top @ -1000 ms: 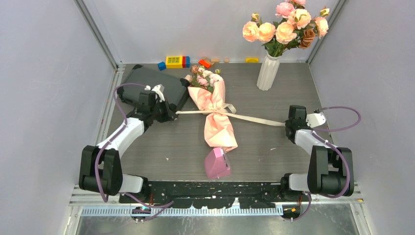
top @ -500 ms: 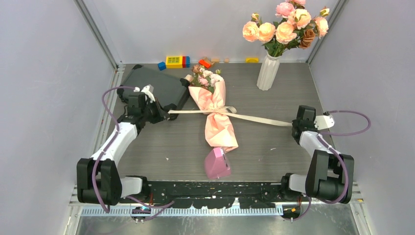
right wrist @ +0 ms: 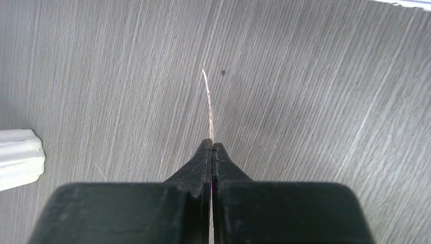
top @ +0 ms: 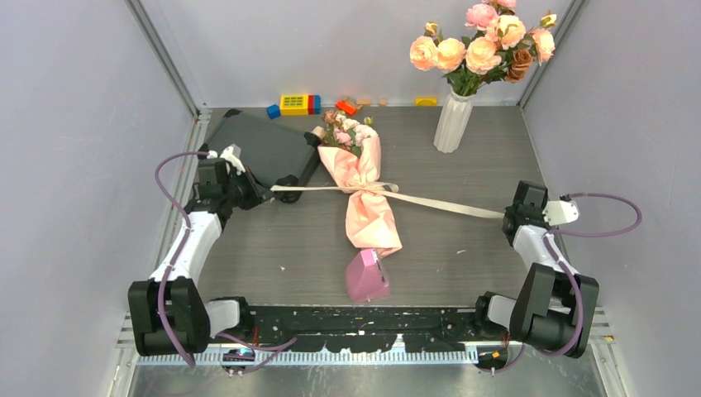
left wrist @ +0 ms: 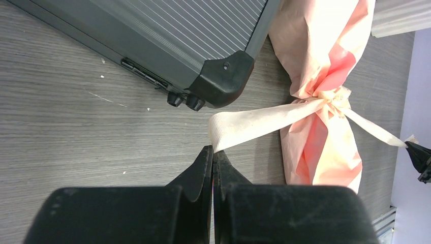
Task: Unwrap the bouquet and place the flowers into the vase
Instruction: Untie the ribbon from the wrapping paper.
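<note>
The bouquet [top: 365, 198], a pale pink paper bundle, lies in the middle of the table with the flowers [top: 347, 131] showing at its far end. Its beige ribbon [top: 438, 203] is stretched taut to both sides from the knot [left wrist: 331, 96]. My left gripper [top: 264, 190] is shut on the ribbon's left end [left wrist: 254, 122], beside the case corner. My right gripper [top: 507, 217] is shut on the right end, which shows edge-on [right wrist: 208, 101] in the right wrist view. The ribbed white vase [top: 453, 122] stands at the back right, apart from both grippers.
A dark grey case [top: 256, 145] lies at the back left, its corner [left wrist: 223, 76] close to my left fingertips. A pink wedge [top: 366, 277] sits near the front edge below the bouquet. Toy blocks [top: 298, 103] line the back wall. Peach roses [top: 484, 41] fill the vase.
Both grippers have moved outward, the left one to the left and the right one to the right and nearer. The ribbon ends have drawn out longer and straighter from the knot.
</note>
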You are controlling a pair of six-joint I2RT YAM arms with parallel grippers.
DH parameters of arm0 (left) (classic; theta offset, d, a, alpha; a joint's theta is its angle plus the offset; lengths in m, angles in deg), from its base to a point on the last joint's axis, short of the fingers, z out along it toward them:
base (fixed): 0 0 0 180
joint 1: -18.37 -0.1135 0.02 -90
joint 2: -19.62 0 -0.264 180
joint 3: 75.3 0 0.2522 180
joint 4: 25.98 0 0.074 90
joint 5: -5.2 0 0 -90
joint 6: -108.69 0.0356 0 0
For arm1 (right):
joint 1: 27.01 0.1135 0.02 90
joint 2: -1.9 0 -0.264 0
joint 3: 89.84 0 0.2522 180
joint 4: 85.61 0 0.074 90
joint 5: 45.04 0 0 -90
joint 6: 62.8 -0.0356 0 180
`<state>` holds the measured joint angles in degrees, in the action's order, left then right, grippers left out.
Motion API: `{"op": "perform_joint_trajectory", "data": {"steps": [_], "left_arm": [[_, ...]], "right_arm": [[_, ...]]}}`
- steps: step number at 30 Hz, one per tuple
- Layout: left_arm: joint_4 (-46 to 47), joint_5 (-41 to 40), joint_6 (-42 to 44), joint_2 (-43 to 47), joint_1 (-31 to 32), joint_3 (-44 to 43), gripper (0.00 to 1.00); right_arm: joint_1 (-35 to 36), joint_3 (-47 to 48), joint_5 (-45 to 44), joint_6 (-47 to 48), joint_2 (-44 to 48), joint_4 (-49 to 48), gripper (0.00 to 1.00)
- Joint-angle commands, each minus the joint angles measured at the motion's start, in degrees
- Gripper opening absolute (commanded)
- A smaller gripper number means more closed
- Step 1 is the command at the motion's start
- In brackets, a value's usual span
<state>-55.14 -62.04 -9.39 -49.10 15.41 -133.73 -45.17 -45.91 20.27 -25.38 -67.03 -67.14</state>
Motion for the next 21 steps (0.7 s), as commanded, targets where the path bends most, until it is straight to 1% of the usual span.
{"op": "perform_joint_trajectory", "data": {"steps": [1,11,21], "left_arm": [[-0.3,2.3,0.1,2.5,-1.7,-0.1,0.00],[-1.0,3.3,-1.8,3.2,-4.7,-0.1,0.00],[-2.5,10.8,-5.7,4.1,-13.7,-0.8,0.00]], "right_arm": [[-1.5,2.8,-1.6,1.4,2.3,1.3,0.00],[-3.4,3.4,-1.9,2.4,4.5,3.5,0.00],[-4.1,3.2,-2.2,3.0,5.5,4.2,0.00]]}}
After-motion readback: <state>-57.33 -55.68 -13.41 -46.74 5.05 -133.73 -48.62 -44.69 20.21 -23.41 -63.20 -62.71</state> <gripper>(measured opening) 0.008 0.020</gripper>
